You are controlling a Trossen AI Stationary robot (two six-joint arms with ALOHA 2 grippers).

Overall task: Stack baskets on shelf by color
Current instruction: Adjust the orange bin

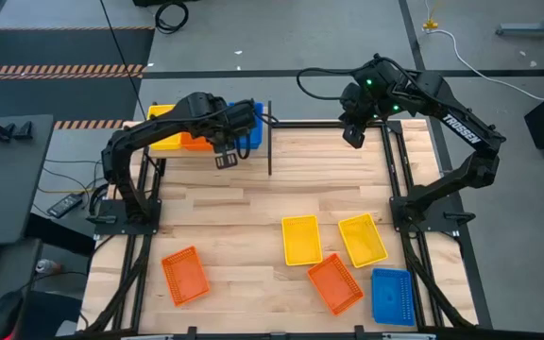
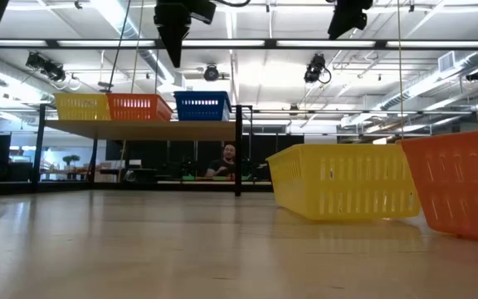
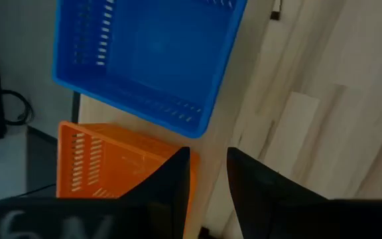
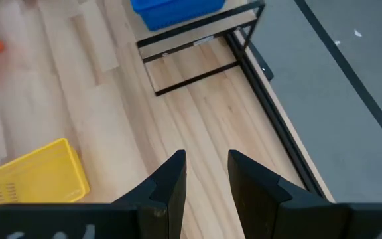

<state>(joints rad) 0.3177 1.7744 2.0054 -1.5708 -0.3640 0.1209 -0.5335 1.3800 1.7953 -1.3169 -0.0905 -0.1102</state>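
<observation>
The shelf (image 2: pixel 139 129) stands at the table's far left. On it sit a yellow basket (image 2: pixel 81 106), an orange basket (image 2: pixel 139 107) and a blue basket (image 2: pixel 202 105) in a row; whether each is single or stacked I cannot tell. My left gripper (image 1: pixel 227 158) hovers open above the shelf's near edge, by the blue basket (image 3: pixel 148 60) and the orange basket (image 3: pixel 108 162). My right gripper (image 1: pixel 352 134) hangs open, high over the table's far right. Two yellow baskets (image 1: pixel 301 239) (image 1: pixel 363 239), two orange baskets (image 1: pixel 185 275) (image 1: pixel 334 283) and one blue basket (image 1: pixel 392 296) lie flat on the table.
Bare wood lies between the shelf and the loose baskets at the near side. The shelf's black leg (image 1: pixel 270 142) stands right of the blue basket. Black frame rails (image 1: pixel 399 179) run along the table's sides. A person (image 2: pixel 226 158) sits in the room beyond the table.
</observation>
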